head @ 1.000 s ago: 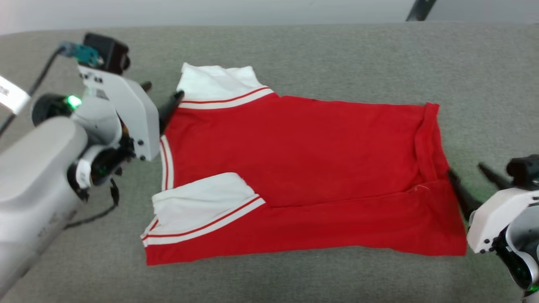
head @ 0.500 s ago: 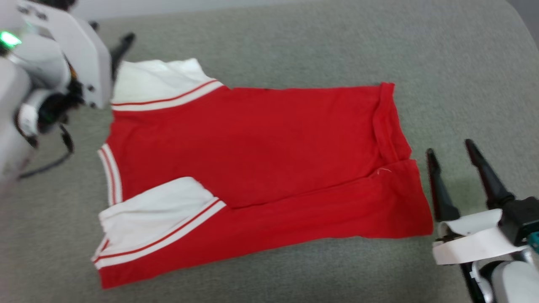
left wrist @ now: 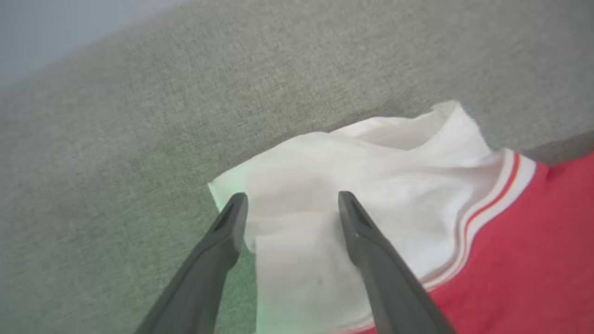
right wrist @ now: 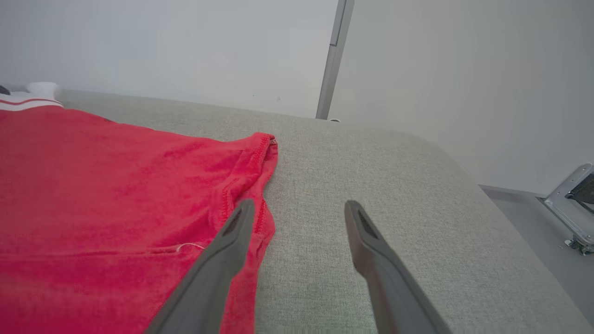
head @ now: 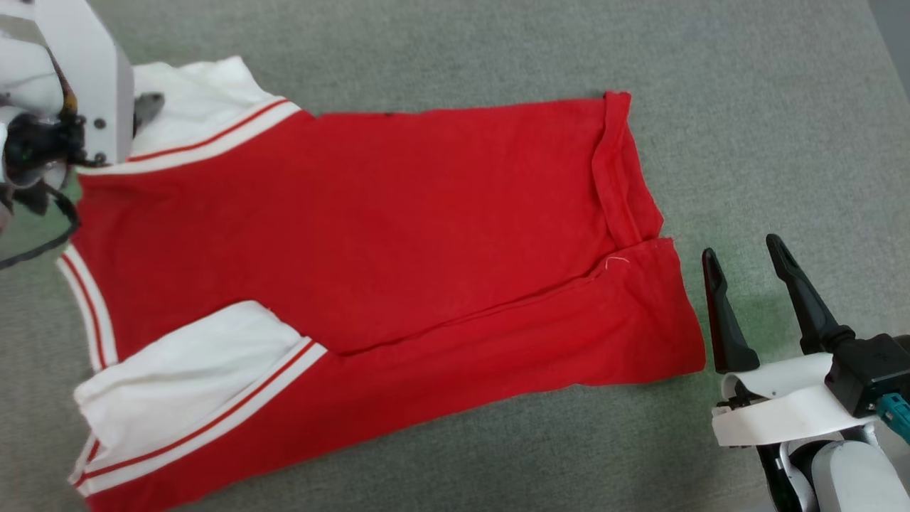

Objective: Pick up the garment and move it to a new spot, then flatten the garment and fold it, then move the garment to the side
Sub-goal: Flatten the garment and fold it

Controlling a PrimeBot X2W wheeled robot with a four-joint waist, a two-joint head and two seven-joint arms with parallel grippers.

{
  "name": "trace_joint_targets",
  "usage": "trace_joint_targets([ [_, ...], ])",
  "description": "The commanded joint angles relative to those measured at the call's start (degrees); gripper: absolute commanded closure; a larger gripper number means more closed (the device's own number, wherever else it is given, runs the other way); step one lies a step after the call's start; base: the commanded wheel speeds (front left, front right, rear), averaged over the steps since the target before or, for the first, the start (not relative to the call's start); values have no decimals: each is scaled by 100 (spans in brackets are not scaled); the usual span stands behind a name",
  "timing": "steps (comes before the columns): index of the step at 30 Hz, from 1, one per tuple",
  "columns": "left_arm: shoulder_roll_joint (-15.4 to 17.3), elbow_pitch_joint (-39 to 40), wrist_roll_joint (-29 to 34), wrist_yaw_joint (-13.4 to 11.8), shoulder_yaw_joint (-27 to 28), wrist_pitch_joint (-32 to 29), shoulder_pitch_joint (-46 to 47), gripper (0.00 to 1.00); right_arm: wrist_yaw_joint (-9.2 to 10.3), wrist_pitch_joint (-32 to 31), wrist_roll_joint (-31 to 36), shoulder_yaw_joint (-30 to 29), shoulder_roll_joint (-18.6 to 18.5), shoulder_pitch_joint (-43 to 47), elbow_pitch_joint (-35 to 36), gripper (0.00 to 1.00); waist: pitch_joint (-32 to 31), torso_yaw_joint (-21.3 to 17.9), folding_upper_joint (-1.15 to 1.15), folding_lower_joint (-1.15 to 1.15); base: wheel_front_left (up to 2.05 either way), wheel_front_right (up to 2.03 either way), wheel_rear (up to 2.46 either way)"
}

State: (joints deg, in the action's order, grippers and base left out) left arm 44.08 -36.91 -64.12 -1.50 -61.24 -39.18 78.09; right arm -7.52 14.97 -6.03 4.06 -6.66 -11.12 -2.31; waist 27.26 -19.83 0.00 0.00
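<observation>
Nearest us, the R end effector (head: 741,247) sits at lower right, fingers spread apart, nothing btwn them. It's just beside the garment (head: 391,213)'s hem; in the wrist view its one finger overlaps the red edge. The garment lies spread on the grey table (head: 498,43), near long edge folded in, near white sleeve (head: 178,370) laid over the red. Farthest, at upper left, the L end effector (left wrist: 292,195) hovers at the far white sleeve (left wrist: 371,185), fingers apart, gripping nothing; we can't tell if it touches.
</observation>
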Motion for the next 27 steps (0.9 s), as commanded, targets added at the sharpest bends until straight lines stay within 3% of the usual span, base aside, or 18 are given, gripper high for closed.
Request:
trace_joint_targets([
  [1, 26, -37, 32, 34, -44, -126, 106, 0, 7, 26, -53, -2, 35, -85, 22, 0, 150, -90, 0, 0, 0, 0, 0],
  [14, 131, -328, 126, -286, -392, -1839, 729, 0, 8, 27, -254, 121, 156, -261, -127, 0, 588, -270, 0, 0, 0, 0, 0],
  [20, 289, -430, 427, -470, -589, -2402, 1166, 0, 7, 27, -431, 240, 246, -396, -226, 0, 843, -462, 0, 0, 0, 0, 0],
  [27, 298, -425, 485, -726, -808, -2893, 1061, 0, 7, 27, -592, 332, 314, -511, -326, 0, 1062, -618, 0, 0, 0, 0, 0],
])
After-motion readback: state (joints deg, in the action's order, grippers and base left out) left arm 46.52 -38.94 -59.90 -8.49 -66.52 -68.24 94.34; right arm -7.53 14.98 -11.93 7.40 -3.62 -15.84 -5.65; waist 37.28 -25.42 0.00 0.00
